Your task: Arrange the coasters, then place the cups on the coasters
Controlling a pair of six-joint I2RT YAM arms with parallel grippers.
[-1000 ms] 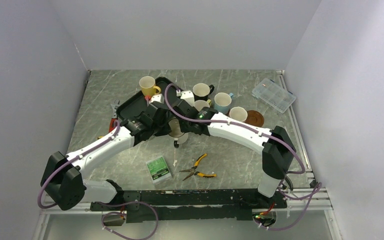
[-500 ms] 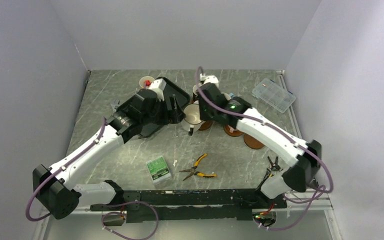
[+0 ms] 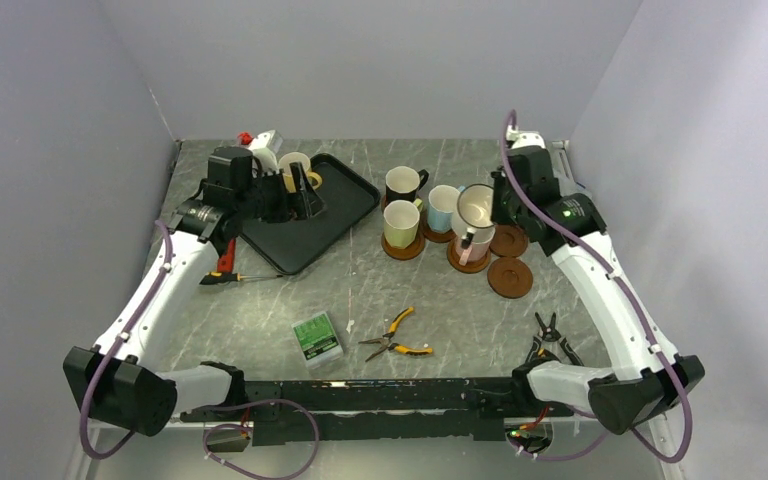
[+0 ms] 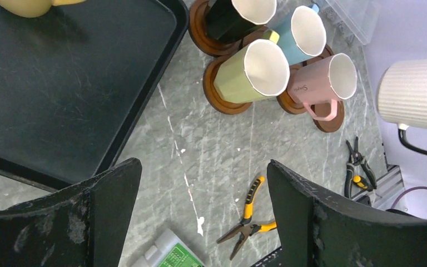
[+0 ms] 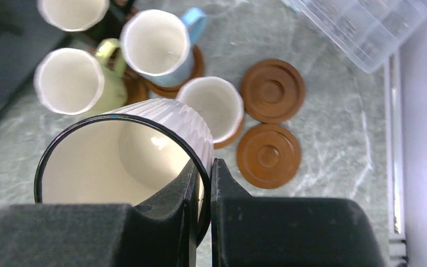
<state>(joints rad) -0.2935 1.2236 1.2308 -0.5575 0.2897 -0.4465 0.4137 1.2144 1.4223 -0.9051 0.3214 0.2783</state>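
The white mug (image 5: 117, 150), rim pinched in the right gripper (image 5: 203, 173), is to be lowered onto a bare coaster (image 5: 268, 155); the left gripper (image 4: 200, 175) is spread wide, empty.

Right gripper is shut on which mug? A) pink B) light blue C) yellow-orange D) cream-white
D: the right gripper pinches the rim of the cream-white mug. The pink mug and light blue mug sit on coasters, and the yellow-orange mug is on the tray.
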